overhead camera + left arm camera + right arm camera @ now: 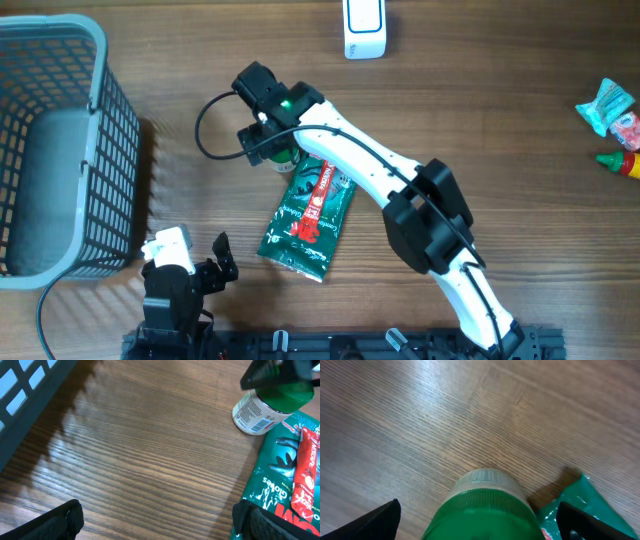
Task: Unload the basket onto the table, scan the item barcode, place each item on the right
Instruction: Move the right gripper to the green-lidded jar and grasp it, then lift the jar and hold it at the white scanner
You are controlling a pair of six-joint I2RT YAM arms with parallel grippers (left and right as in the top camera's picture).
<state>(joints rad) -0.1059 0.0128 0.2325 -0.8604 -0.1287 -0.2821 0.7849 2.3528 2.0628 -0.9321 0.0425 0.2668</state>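
The bottle (260, 410), with a green cap and a white label, sits near the middle of the table (480, 90), at the upper end of a green packet (300, 225). Whether it touches the packet cannot be told, but it stands upright. The right gripper (268, 145) hangs right over it, jaws spread wide to either side of the cap and clear of it, holding nothing.

A red sachet (318, 200) lies on the packet. Bare wood runs from the bottle leftward to the grey basket (97, 110) at the table's left edge, and upward to the white scanner (364, 30) at the far edge. A teal packet (605, 105) lies well apart at the right edge. The left gripper (195, 262) rests at the near edge beside the basket, jaws wide and empty.

The green packet reads "Gloves". The bottle's label carries fine print too small to read, and the sachet's white letters are unclear.
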